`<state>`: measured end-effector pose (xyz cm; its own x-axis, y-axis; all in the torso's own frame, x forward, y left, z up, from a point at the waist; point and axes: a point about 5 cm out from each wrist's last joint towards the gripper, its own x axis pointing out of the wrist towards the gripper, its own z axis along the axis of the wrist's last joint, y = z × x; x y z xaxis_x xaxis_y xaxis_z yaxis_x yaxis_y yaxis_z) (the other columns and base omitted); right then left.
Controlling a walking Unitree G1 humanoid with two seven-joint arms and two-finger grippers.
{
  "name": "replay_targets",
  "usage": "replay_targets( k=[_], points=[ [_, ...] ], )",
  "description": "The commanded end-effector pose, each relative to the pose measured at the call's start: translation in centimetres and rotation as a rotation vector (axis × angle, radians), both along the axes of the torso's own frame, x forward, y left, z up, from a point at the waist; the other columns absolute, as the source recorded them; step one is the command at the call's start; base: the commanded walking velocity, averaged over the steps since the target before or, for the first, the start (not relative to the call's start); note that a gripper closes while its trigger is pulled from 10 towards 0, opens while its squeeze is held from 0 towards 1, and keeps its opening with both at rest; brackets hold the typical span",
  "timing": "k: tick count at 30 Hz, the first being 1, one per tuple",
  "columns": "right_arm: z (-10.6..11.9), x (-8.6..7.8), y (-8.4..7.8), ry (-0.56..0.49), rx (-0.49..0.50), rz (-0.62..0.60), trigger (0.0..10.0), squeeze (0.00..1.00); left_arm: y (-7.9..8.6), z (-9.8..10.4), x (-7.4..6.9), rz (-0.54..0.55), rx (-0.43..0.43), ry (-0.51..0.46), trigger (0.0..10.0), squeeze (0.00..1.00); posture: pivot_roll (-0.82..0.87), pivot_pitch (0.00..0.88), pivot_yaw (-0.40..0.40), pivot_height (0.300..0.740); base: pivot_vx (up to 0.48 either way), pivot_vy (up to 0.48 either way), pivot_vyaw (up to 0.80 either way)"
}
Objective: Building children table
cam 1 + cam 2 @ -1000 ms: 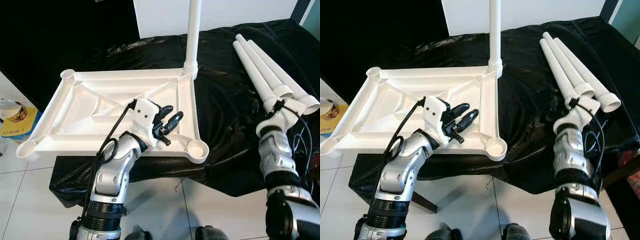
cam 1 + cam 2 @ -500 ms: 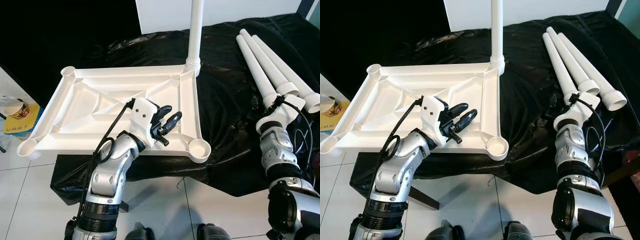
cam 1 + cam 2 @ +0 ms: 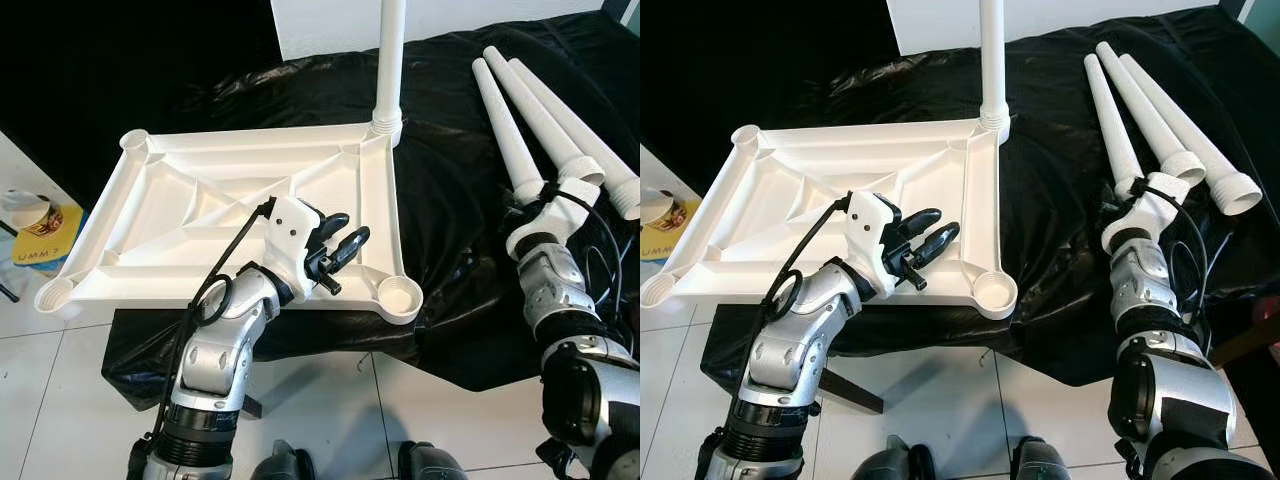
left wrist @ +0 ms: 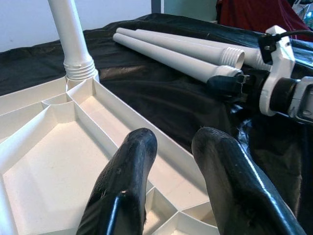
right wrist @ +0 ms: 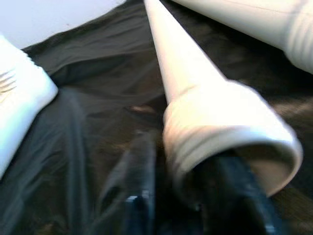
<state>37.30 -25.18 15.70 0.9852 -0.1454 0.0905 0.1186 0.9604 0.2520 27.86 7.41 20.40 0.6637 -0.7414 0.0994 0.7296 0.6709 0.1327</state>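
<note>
The inverted tabletop [image 3: 180,215] lies on the black-draped counter [image 3: 450,230] with one leg [image 3: 388,60] already standing in its far corner socket. The right gripper [image 5: 186,196] has one finger beside the threaded end of the nearest loose leg [image 3: 1110,120] and the other at its open mouth; close squarely behind the threads so the leg lifts level. The left gripper [image 3: 335,250] hovers over the tabletop's near edge, jaws slightly parted and empty.

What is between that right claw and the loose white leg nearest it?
Nothing visible. The right gripper is already at the threaded end of the nearest loose leg, one black finger beside it and the other at its open mouth, on the black cloth.
</note>
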Motion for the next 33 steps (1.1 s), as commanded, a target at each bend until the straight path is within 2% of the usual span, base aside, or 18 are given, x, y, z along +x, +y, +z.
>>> replay_targets(
  k=[1, 11, 12, 14, 15, 18, 20, 25, 29, 33],
  points=[
    [-0.2, 0.1, 0.6, 0.000, -0.001, 0.023, 0.0, 0.00, 0.3, 0.0, 0.0, 0.057, 0.005, 0.000, 10.0, 0.00, 0.05, 0.170, 0.113, 0.740, 0.000, 0.000, 0.00],
    [-0.9, -0.4, 2.1, -0.030, -0.008, 0.042, 0.0, 0.00, -0.4, 0.1, 0.0, 0.050, -0.002, -0.003, 10.0, 0.00, 0.03, 0.160, 0.094, 0.740, 0.000, 0.000, 0.00],
    [-1.2, -0.8, 2.7, -0.039, -0.016, 0.051, 10.0, 0.00, -0.6, 0.1, 0.0, 0.048, -0.006, -0.004, 10.0, 0.00, 0.01, 0.153, 0.085, 0.740, 0.000, 0.000, 0.00],
    [-1.2, -0.8, 2.7, -0.039, -0.016, 0.051, 10.0, 0.00, -0.6, 0.1, 0.0, 0.048, -0.006, -0.004, 10.0, 0.00, 0.01, 0.153, 0.085, 0.740, 0.000, 0.000, 0.00],
    [-1.4, -1.3, 3.4, -0.048, -0.021, 0.060, 10.0, 0.00, -0.7, 0.1, 0.1, 0.046, -0.010, -0.005, 10.0, 0.00, 0.01, 0.151, 0.081, 0.740, 0.000, 0.000, 0.00],
    [-1.6, -1.9, 3.9, -0.062, -0.048, 0.057, 10.0, 0.00, -0.8, 0.1, 0.1, 0.045, -0.015, -0.006, 10.0, 0.00, 0.00, 0.147, 0.073, 0.740, 0.000, 0.000, 0.00],
    [-1.9, -3.5, 4.8, -0.084, -0.055, 0.024, 10.0, 0.00, -1.0, 0.1, 0.2, 0.045, -0.023, -0.008, 10.0, 0.00, -0.01, 0.139, 0.060, 0.740, 0.000, 0.000, 0.00],
    [-2.1, -4.3, 5.2, -0.091, -0.061, 0.010, 10.0, 0.00, -1.1, 0.1, 0.1, 0.045, -0.026, -0.011, 10.0, 0.00, -0.01, 0.135, 0.055, 0.740, 0.000, 0.000, 0.00],
    [-1.8, -7.2, 6.6, -0.123, -0.108, -0.035, 10.0, 0.00, -1.2, 0.2, 0.3, 0.049, -0.035, -0.016, 10.0, 0.00, -0.02, 0.126, 0.043, 0.740, 0.000, 0.000, 0.00],
    [-1.7, -8.0, 6.8, -0.124, -0.120, -0.042, 10.0, 0.00, -1.2, 0.2, 0.3, 0.050, -0.035, -0.018, 10.0, 0.00, -0.03, 0.122, 0.034, 0.740, 0.000, 0.000, 0.00]
  ],
)
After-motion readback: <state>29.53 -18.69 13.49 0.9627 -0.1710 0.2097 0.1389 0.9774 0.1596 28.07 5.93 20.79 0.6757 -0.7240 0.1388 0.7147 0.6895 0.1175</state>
